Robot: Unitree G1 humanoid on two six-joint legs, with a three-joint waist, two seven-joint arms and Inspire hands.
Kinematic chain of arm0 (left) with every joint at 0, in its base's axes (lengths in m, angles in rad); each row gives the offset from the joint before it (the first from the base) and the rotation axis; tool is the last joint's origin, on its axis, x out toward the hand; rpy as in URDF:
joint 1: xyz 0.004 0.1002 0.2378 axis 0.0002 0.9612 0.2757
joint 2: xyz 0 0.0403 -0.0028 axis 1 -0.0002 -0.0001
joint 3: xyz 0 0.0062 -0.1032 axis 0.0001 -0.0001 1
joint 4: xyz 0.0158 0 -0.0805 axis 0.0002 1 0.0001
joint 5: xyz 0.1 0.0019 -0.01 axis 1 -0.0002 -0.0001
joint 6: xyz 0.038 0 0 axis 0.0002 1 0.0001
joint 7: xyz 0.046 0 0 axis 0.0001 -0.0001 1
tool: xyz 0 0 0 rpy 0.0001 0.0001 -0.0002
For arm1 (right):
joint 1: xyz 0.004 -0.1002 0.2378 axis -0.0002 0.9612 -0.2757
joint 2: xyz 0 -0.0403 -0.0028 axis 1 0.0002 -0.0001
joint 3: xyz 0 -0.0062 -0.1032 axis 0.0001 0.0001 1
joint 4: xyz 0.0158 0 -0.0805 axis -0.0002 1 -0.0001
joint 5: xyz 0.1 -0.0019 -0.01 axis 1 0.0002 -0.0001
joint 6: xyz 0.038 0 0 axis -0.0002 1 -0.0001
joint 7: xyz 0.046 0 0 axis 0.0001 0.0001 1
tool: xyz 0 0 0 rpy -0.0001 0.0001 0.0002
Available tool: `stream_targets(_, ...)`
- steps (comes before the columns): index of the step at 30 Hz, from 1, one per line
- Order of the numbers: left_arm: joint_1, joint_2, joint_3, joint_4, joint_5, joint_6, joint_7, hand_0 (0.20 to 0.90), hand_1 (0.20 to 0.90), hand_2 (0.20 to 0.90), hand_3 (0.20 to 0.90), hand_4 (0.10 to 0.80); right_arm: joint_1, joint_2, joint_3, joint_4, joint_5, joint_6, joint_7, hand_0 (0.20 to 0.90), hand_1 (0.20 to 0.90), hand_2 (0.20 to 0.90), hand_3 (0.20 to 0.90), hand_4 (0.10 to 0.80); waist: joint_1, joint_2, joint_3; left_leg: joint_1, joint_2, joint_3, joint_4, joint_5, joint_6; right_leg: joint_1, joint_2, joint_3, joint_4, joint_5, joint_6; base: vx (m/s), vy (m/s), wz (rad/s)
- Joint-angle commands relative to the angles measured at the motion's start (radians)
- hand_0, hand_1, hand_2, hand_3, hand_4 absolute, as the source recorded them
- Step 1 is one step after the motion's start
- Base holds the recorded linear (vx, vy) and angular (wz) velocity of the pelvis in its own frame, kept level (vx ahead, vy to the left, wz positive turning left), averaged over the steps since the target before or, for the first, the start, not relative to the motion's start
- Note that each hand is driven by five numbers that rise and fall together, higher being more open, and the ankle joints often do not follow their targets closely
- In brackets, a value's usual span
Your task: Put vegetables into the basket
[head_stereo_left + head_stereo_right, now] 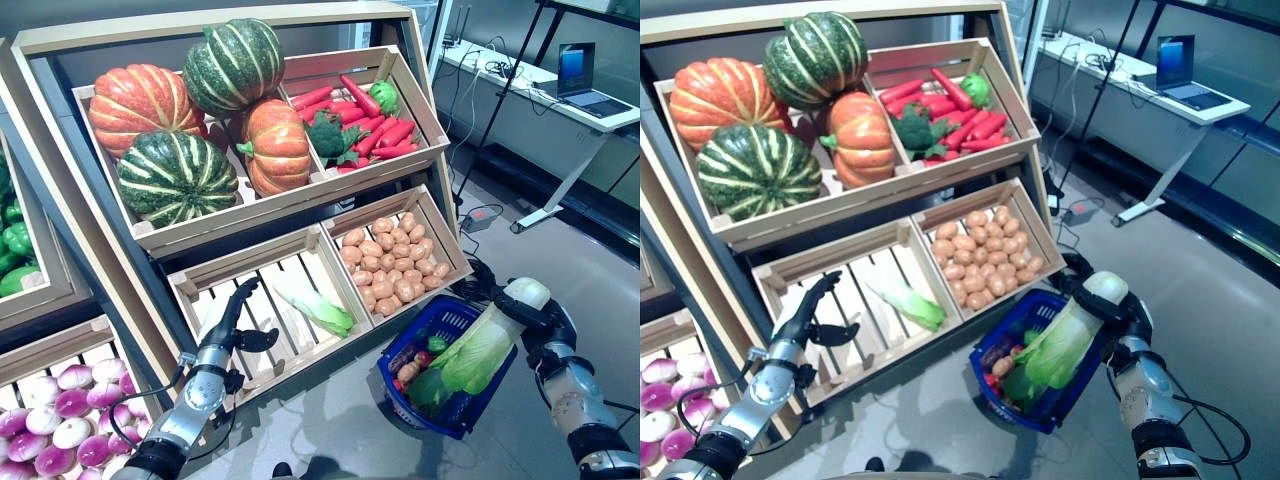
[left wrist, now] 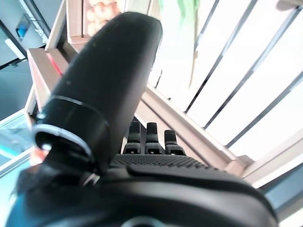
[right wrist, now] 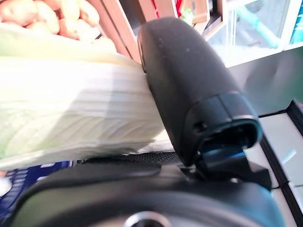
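Observation:
My right hand (image 1: 535, 318) is shut on a pale green napa cabbage (image 1: 478, 352) and holds it slanted over the blue plastic basket (image 1: 422, 330) on the floor, its leafy end reaching into the basket. The right wrist view shows the thumb (image 3: 189, 90) pressed on the cabbage's white stalk (image 3: 71, 118). The basket holds a green leafy vegetable (image 1: 430, 388) and small red and dark vegetables (image 1: 408, 364). My left hand (image 1: 228, 325) is open over the slatted lower-left crate (image 1: 190, 290). Another napa cabbage (image 1: 315, 308) lies in that crate, to the hand's right.
The wooden stand (image 1: 120, 40) with its crates rises behind and left of the basket. A crate of small brown potatoes (image 1: 392, 262) is just above the basket. A white desk with a laptop (image 1: 585, 80) stands at the back right, with grey floor between.

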Motion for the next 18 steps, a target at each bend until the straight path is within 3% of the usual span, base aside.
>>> stream_targets(1, -0.202, 0.058, -0.011, -0.065, 0.016, -0.063, 0.076, 0.900, 0.900, 0.900, 0.900, 0.800, -0.189, -0.074, 0.005, -0.035, -0.085, -0.084, -0.122, 0.300, 0.300, 0.300, 0.300, 0.400, 0.019, 0.016, 0.032, 0.027, 0.015, -0.037, 0.008, -0.085, -0.020, -0.033, -0.011, -0.025, 0.007, 0.045, -0.045, -0.045, -0.015, 0.01)
stream_targets(5, -0.381, 0.091, -0.073, -0.032, -0.046, -0.076, 0.130, 0.900, 0.900, 0.900, 0.900, 0.800, -0.392, -0.112, 0.057, 0.062, -0.100, -0.090, -0.211, 0.300, 0.300, 0.300, 0.300, 0.400, 0.018, 0.041, 0.146, -0.084, 0.014, -0.070, 0.034, -0.054, -0.029, -0.151, -0.020, -0.026, 0.064, 0.045, -0.052, -0.429, 0.016, 0.00)
stream_targets(6, -0.469, 0.096, -0.091, -0.001, -0.064, -0.087, 0.139, 0.900, 0.900, 0.900, 0.900, 0.800, -0.487, -0.134, 0.071, 0.119, -0.107, -0.089, -0.218, 0.300, 0.300, 0.300, 0.300, 0.400, 0.018, 0.057, 0.202, -0.146, 0.013, -0.087, 0.072, -0.047, -0.033, -0.206, -0.024, -0.029, 0.109, 0.037, -0.060, -0.337, 0.046, -0.03)
stream_targets(12, -0.602, 0.107, -0.132, 0.008, -0.033, -0.130, 0.228, 0.900, 0.900, 0.900, 0.900, 0.800, -0.640, -0.163, 0.113, 0.165, -0.025, -0.094, -0.279, 0.300, 0.300, 0.300, 0.300, 0.400, 0.016, 0.082, 0.336, -0.368, -0.017, -0.127, 0.267, -0.065, -0.035, -0.419, -0.054, -0.036, 0.320, -0.005, -0.077, -0.259, 0.022, 0.02)
stream_targets(18, -0.689, 0.104, -0.159, 0.026, -0.064, -0.136, 0.238, 0.900, 0.900, 0.900, 0.900, 0.800, -0.729, -0.152, 0.106, 0.250, 0.030, -0.103, -0.297, 0.300, 0.300, 0.300, 0.300, 0.400, 0.028, 0.095, 0.382, -0.501, -0.041, -0.140, 0.402, -0.111, -0.025, -0.563, -0.086, -0.031, 0.495, -0.067, -0.087, -0.124, 0.025, 0.05)
